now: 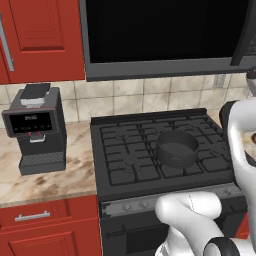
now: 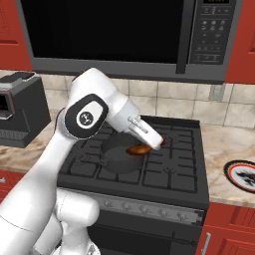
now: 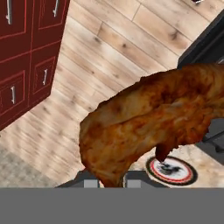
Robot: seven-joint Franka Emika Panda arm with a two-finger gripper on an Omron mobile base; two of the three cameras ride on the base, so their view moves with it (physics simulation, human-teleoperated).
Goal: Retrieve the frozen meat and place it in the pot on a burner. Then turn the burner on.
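Observation:
The frozen meat (image 3: 148, 122) is a reddish-brown lump held between my fingertips, and it takes up about a quarter of the hand view. My gripper (image 3: 110, 183) is shut on it. From the right base view, the gripper (image 2: 147, 145) holds the meat (image 2: 137, 149) well in front of the right rim of the pot (image 2: 113, 155). The pot (image 1: 176, 147) is round, shallow and dark grey, and stands on a middle burner (image 1: 176, 165) of the black stove. My forearm hides part of the pot in the right base view.
A black coffee machine (image 1: 37, 127) stands on the marble counter left of the stove. A patterned plate (image 2: 244, 175) lies on the counter to the right. A microwave (image 2: 124, 35) hangs above. Stove knobs (image 2: 144, 209) line the front panel.

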